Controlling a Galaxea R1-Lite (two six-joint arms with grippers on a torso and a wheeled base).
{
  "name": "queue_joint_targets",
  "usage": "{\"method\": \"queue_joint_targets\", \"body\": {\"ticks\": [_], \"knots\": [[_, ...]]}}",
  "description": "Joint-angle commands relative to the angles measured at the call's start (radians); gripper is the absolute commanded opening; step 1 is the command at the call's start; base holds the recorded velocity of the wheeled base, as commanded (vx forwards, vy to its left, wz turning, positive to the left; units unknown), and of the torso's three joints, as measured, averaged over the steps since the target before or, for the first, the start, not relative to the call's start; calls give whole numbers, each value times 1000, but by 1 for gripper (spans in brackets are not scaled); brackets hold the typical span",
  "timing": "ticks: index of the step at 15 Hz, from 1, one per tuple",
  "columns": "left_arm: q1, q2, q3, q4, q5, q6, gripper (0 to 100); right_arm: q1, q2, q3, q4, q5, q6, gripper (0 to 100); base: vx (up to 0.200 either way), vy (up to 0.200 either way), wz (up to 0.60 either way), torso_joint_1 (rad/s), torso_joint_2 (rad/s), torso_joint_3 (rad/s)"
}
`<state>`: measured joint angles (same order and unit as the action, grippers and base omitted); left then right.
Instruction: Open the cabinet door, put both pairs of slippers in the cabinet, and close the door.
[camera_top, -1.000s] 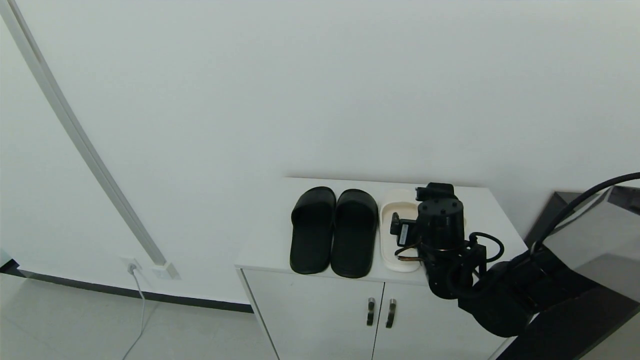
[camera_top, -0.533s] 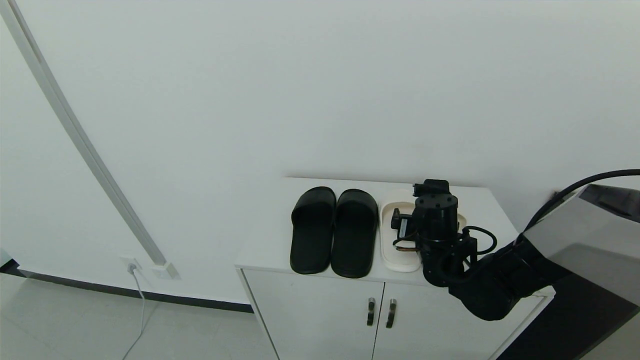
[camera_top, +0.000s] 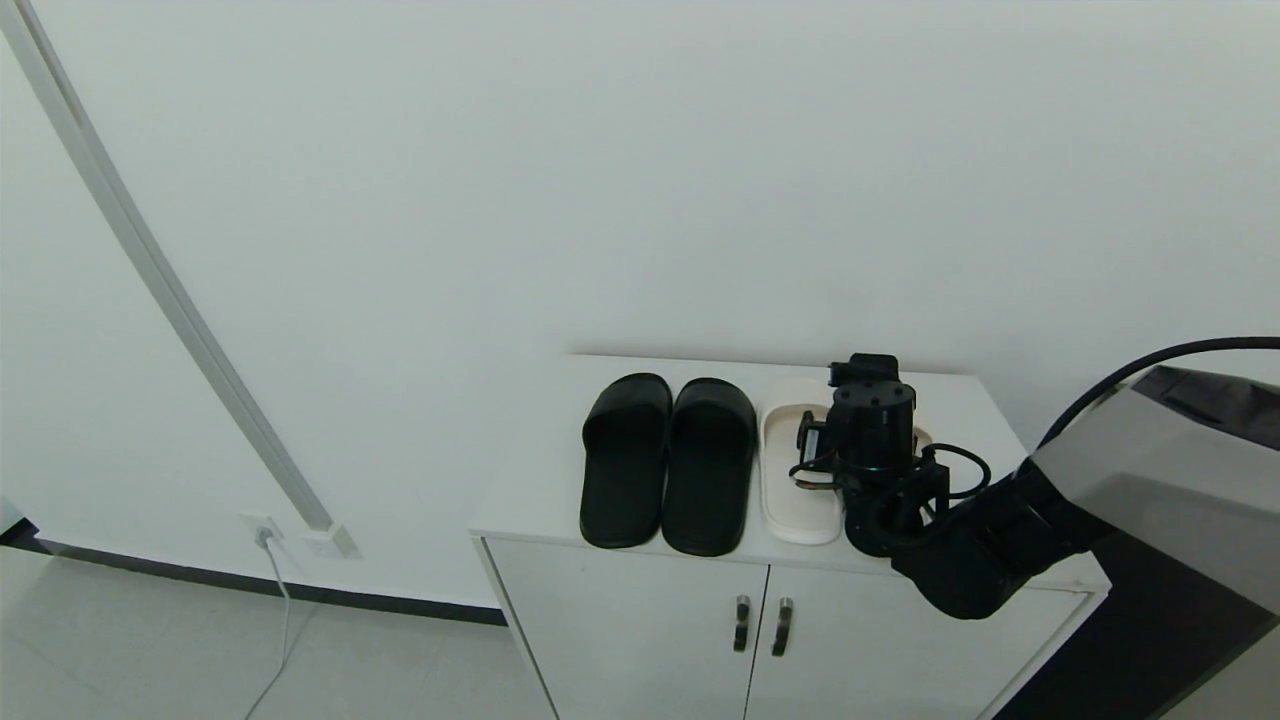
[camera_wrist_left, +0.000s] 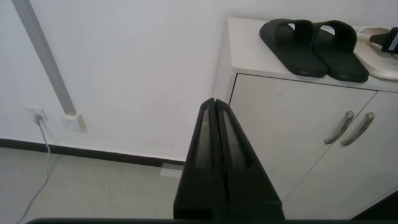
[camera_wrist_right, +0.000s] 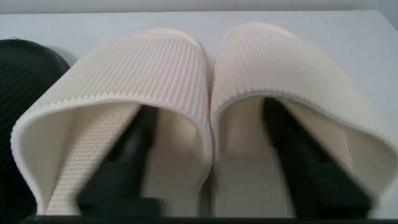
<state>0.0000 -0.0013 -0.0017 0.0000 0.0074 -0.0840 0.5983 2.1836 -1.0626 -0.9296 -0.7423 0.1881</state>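
Observation:
A pair of cream slippers (camera_wrist_right: 205, 112) lies side by side on the white cabinet top (camera_top: 530, 500), right of a pair of black slippers (camera_top: 665, 465). My right gripper (camera_wrist_right: 211, 168) is open, one finger (camera_wrist_right: 124, 162) under the strap of one cream slipper and the other finger (camera_wrist_right: 298, 162) under the strap of its mate, with the two inner strap edges between them. My right arm (camera_top: 880, 470) hides part of the cream slippers (camera_top: 790, 480). Both cabinet doors (camera_top: 640, 640) are closed. My left gripper (camera_wrist_left: 215, 102) is shut and empty, just above the level of the cabinet top, off its left front corner.
Two metal door handles (camera_top: 760, 624) sit together at the middle of the cabinet front. A white wall stands close behind the cabinet. A wall socket with a plugged cable (camera_top: 262, 535) and a slanted white conduit (camera_top: 160, 270) lie to the left, above bare floor.
My right arm has pushed forward toward the wall, farther over the cream slippers. The slippers and the cabinet doors have not moved.

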Motion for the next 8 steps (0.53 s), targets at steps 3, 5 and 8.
{"method": "queue_joint_targets", "body": {"ticks": [3, 5, 8], "knots": [[0, 1, 0, 0, 0, 0, 0, 0, -1, -7, 0, 0, -4, 0, 0, 0, 0, 0, 0, 0], [0, 1, 0, 0, 0, 0, 0, 0, -13, 4, -2, -5, -16, 0, 0, 0, 0, 0, 0, 0], [0, 1, 0, 0, 0, 0, 0, 3, -84, 49, -8, -5, -55, 0, 0, 0, 0, 0, 0, 0]]}}
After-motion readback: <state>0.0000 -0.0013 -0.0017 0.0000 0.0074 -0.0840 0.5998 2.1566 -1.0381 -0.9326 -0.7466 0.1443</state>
